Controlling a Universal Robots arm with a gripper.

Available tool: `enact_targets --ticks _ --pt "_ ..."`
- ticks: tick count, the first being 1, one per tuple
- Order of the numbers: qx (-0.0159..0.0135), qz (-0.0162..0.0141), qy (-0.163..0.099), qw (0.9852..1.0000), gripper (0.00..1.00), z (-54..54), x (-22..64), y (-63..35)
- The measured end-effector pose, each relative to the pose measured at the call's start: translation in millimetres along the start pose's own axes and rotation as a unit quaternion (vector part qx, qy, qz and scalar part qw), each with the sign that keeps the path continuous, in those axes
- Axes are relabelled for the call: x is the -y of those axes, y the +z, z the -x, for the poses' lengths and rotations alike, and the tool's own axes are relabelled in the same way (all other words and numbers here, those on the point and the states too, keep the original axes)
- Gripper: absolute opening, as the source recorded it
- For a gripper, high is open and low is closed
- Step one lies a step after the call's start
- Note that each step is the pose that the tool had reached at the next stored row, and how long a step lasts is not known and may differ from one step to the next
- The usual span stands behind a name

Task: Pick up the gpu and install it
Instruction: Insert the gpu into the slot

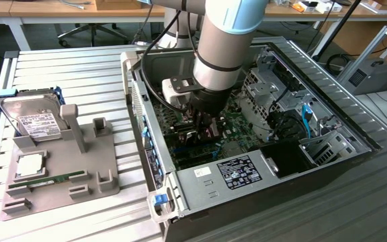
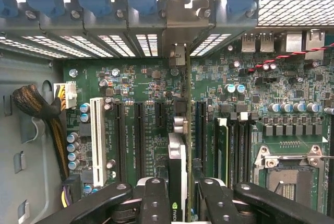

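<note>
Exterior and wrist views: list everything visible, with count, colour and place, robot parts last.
Computer case: one, silver and black, lying open on the slatted table.
Motherboard: one, green, inside the case.
gpu: one, dark card with silver bracket, edge-on between the pincer fingers, standing over the motherboard's slots.
Hard drive: one, silver with white label, upright in the grey fixture at the exterior view's left.
Memory stick: one, green, lying in the fixture.
Processor chip: one, silver, in the fixture.
Arm: one, grey, reaching into the case.
pincer: one, black, closed on the gpu.
</note>
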State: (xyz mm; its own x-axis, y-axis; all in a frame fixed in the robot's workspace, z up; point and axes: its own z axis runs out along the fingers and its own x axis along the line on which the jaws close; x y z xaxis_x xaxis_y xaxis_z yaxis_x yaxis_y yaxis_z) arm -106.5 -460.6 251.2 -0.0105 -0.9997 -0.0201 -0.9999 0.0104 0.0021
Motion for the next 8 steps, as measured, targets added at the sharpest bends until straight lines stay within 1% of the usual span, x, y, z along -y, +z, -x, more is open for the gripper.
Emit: enact_targets --ticks 5,8 --pt "0.0008 -0.0003 0.0 1.0 0.27 0.1 -0.3 1.2" --pt "0.0002 -0.0001 0.0 1.0 0.27 0.0 -0.4 0.8"
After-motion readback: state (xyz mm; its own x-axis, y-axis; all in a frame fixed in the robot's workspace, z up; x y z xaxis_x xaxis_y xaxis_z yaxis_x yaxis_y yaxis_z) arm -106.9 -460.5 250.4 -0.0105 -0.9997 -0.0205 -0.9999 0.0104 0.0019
